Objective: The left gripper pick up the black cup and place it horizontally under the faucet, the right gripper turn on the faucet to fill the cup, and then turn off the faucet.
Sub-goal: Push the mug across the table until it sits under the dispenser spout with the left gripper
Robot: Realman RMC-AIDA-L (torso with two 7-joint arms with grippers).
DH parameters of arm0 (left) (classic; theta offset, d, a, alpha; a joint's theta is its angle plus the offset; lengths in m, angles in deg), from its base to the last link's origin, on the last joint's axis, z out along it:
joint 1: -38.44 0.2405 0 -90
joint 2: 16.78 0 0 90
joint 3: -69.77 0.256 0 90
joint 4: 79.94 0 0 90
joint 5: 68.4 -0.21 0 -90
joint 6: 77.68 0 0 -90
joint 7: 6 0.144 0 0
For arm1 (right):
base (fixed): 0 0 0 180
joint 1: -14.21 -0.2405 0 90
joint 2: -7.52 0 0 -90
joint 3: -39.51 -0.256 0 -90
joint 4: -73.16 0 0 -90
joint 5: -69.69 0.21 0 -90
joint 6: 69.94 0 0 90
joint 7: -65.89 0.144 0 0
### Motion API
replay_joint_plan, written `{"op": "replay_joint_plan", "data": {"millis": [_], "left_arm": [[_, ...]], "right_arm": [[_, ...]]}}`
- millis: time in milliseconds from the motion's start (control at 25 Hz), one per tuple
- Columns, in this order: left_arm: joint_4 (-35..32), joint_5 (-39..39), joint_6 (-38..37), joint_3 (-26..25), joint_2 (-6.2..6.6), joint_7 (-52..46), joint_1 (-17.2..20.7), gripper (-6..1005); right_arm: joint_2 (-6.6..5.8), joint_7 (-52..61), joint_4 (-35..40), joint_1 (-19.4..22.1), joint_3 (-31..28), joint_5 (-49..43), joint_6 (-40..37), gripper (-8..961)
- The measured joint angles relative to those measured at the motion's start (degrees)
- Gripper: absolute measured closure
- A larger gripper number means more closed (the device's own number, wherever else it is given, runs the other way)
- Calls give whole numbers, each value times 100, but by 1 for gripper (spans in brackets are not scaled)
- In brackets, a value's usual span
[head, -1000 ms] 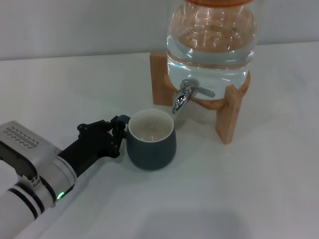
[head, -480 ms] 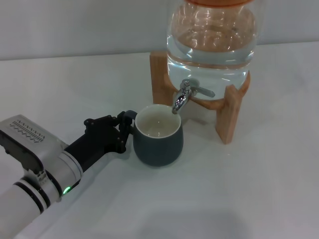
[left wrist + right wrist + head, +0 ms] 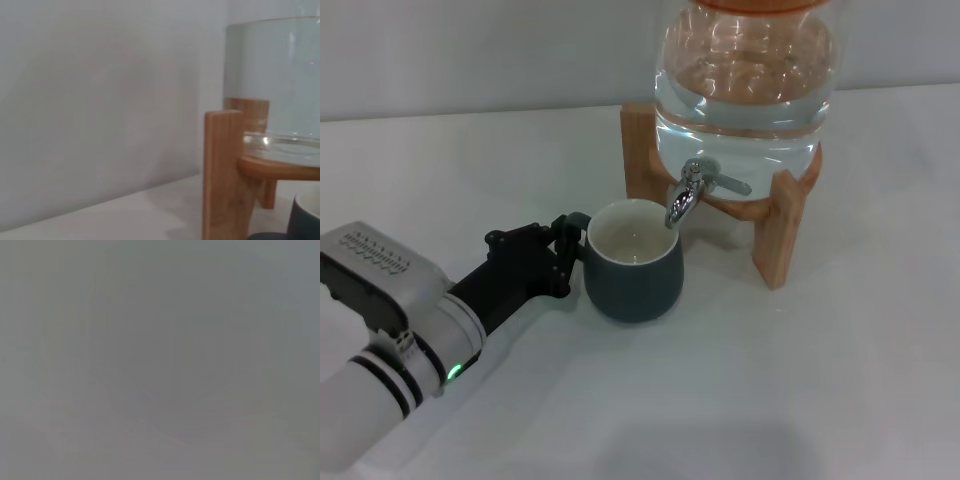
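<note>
The black cup (image 3: pixel 632 262) stands upright on the white table (image 3: pixel 800 380), its open mouth directly beneath the spout of the faucet (image 3: pixel 686 192), just in front of the water jar (image 3: pixel 745 85) on its wooden stand (image 3: pixel 775 230). On the side of the cup away from the faucet, the left gripper (image 3: pixel 565 258) is closed on the cup's handle, its arm trailing back away from the jar. The faucet's flat lever points to the far side of the spout from that arm, so it is likely best reached from the right. The right gripper is not visible in any view.
</note>
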State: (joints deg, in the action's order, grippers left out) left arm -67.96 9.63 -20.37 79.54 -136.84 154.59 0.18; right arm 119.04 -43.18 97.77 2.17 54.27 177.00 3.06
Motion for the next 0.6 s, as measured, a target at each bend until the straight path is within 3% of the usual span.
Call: {"op": "replay_joint_plan", "data": {"millis": [600], "left_arm": [[16, -12, -300, -20, 9, -7, -164, 897]], "right_arm": [[9, -4, 0, -12, 0, 0, 5, 113]]}}
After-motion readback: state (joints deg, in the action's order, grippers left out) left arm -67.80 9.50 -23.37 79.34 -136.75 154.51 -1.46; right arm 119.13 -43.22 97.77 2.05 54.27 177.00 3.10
